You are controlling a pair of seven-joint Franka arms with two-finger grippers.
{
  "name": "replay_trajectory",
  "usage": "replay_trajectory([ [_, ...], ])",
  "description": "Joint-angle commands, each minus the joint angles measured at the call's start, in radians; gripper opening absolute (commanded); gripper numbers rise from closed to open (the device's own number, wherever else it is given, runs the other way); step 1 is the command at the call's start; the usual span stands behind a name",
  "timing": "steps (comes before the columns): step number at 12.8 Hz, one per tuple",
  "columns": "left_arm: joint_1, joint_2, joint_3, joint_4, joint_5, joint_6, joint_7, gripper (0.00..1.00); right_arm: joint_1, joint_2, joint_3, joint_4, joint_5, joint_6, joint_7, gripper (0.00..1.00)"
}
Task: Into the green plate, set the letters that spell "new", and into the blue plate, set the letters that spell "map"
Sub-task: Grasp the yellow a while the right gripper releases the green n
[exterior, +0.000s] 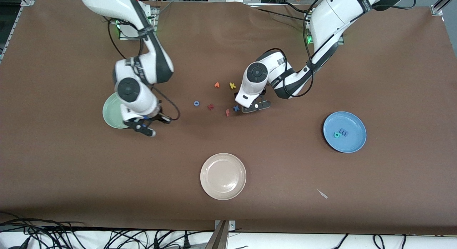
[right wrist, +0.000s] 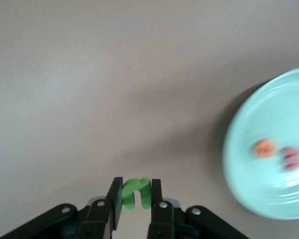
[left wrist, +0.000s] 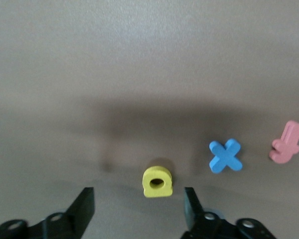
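- Green "n" [right wrist: 135,193] pinched between the shut fingers of the right gripper [right wrist: 135,199], over the bare table just beside the green plate [exterior: 109,115].
- Orange "e" [right wrist: 264,148] and salmon "w" [right wrist: 292,158] already lying in the green plate, close together.
- Judged from that: "new" one drop short of done, the "n" needing only a carry over the rim and a release.
- Yellow "p" [left wrist: 157,181] on the table, between the spread fingers of the left gripper [left wrist: 138,209], not yet touched by either; jaws wide apart, nothing held.
- Blue "m" [exterior: 343,132] and teal "a" [exterior: 337,135] already in the blue plate [exterior: 353,145], at the left arm's end of the table.
- Judged: "map" also lacking one letter, with grasp, carry and drop all left.
- Near the "p": blue "x" [left wrist: 225,156] and salmon "f" [left wrist: 287,143], both to stay.
- Also left alone: yellow "k" [exterior: 232,85], an orange letter [exterior: 216,85], dark red letter [exterior: 210,106], blue "o" [exterior: 196,103].
- Beige plate [exterior: 223,176] nearer the front camera, holding nothing.
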Motion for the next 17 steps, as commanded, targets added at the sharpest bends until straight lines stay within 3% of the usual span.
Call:
replay_trajectory([
  [1,-0.012,0.022,0.009,0.022,0.033,0.009,-0.01,0.72,0.0,-0.043,-0.086,-0.06,0.017,-0.058,-0.199,0.1],
  [3,-0.012,0.032,0.009,0.035,0.033,0.009,-0.016,0.68,0.0,-0.062,-0.129,-0.152,0.019,0.007,-0.295,0.1],
  [6,-0.021,0.032,0.008,0.035,0.03,0.008,-0.021,0.62,0.002,-0.067,-0.135,-0.287,0.057,0.127,-0.297,0.12],
  [7,-0.024,0.032,0.008,0.035,0.03,0.009,-0.022,0.61,0.0,-0.073,-0.137,-0.304,0.063,0.138,-0.31,0.37],
  [8,-0.035,0.032,0.009,0.035,0.028,0.008,-0.024,0.61,0.0,-0.073,-0.137,-0.301,0.067,0.129,-0.308,0.98],
  [11,-0.04,0.039,0.011,0.041,0.03,0.008,-0.036,0.59,0.002,-0.106,-0.135,-0.231,0.068,0.041,-0.312,1.0],
  [15,-0.04,0.039,0.021,0.042,0.031,0.009,-0.024,0.48,-0.013,-0.102,-0.146,0.088,0.062,-0.283,-0.32,1.0],
  [17,-0.05,0.039,0.029,0.042,0.033,0.008,-0.024,0.45,-0.013,-0.112,-0.187,0.209,0.051,-0.384,-0.367,1.0],
])
